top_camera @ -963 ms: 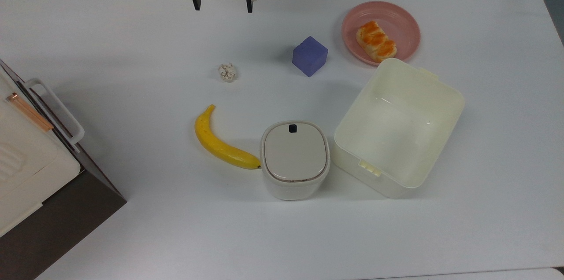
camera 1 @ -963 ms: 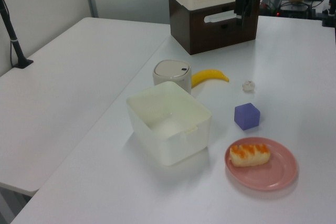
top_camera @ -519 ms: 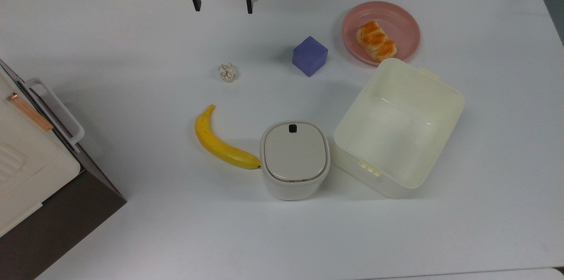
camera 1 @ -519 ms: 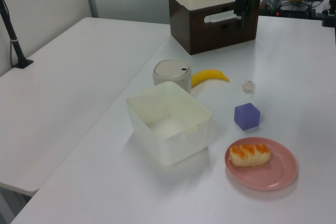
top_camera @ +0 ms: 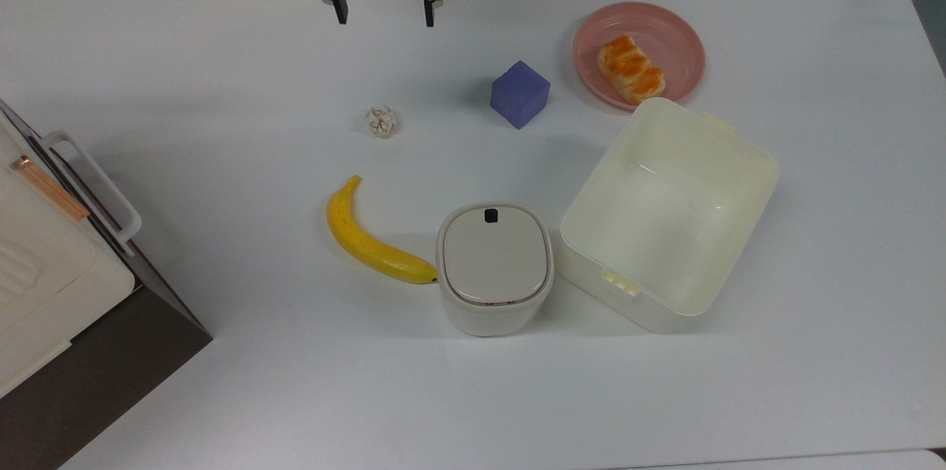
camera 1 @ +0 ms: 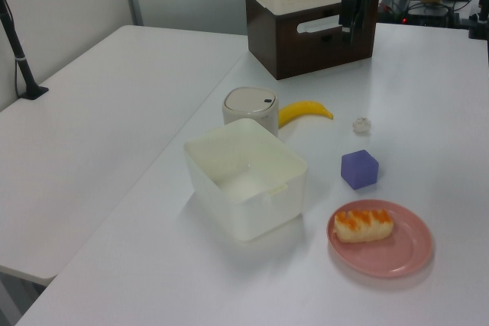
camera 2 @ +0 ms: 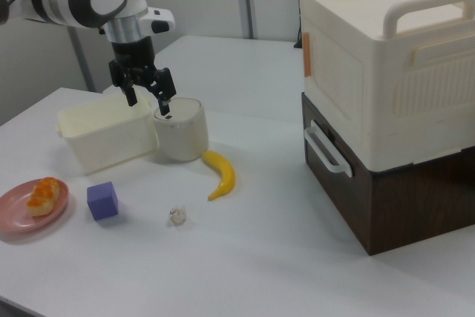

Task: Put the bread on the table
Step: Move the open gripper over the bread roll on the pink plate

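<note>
We see the bread [top_camera: 631, 69] lying on its side on the pink plate [top_camera: 680, 34], near the top view's upper right corner of the white table [top_camera: 222, 86]; in the left view the same bun [camera 1: 364, 224] sits on the plate [camera 1: 409, 253] at the near right, and in the right view it [camera 2: 41, 193] rests at the far left edge. The gripper [top_camera: 384, 15] hangs above the table at the top view's upper middle, well apart from the bread, with its two black fingers [top_camera: 341, 12] spread wide and nothing between them; in the right view the gripper [camera 2: 148, 103] points downward in front of the tub. A purple cube [top_camera: 519, 94] stands between the gripper and the plate, just beside the plate but not touching it. A cream plastic tub [top_camera: 669, 215] sits open below the plate in the top view, its rim close to the plate's edge. Left of the tub stands a small lidded bin [top_camera: 494, 268], and a banana [top_camera: 369, 237] curves away with its tip touching the bin. A little whitish ball [top_camera: 381, 121] lies alone above the banana. A cream and brown cabinet [camera 2: 386, 102] fills the right view's right side.
</note>
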### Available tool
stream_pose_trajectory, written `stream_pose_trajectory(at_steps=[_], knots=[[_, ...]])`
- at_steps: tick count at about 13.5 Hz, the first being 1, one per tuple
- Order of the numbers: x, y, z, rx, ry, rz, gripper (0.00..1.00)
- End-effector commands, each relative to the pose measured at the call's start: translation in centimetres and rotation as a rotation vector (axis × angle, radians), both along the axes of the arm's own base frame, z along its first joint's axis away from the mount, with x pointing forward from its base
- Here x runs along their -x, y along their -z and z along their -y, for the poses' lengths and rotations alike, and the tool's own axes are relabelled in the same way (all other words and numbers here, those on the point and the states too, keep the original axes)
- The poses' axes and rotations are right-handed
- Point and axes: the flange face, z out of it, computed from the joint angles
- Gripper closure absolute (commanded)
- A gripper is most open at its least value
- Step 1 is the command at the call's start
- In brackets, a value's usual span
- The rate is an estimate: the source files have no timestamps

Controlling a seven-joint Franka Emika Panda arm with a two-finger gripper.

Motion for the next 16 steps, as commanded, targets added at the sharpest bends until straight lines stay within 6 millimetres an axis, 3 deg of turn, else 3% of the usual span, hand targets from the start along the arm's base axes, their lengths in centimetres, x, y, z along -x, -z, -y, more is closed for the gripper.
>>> stream_pose_trajectory(at_steps=[1,3,4,5,7,9,12,16], knots=[[0.7,1.2,-5.2,0.007,-0.108,-0.048,0.0],[1.4,2.0,-9.5,0.01,-0.183,-0.063,0.0],[2.3,2.4,-13.1,0.012,-0.239,-0.072,0.0],[2.9,2.9,-15.2,0.011,-0.271,-0.077,0.0],[5.1,5.7,-21.2,0.017,-0.373,-0.112,0.0],[5.9,8.9,-25.9,0.016,-0.396,-0.1,0.0],[6.7,14.8,-30.1,0.03,-0.434,-0.123,0.0],[7.8,18.3,-33.2,0.054,-0.495,-0.146,0.0]])
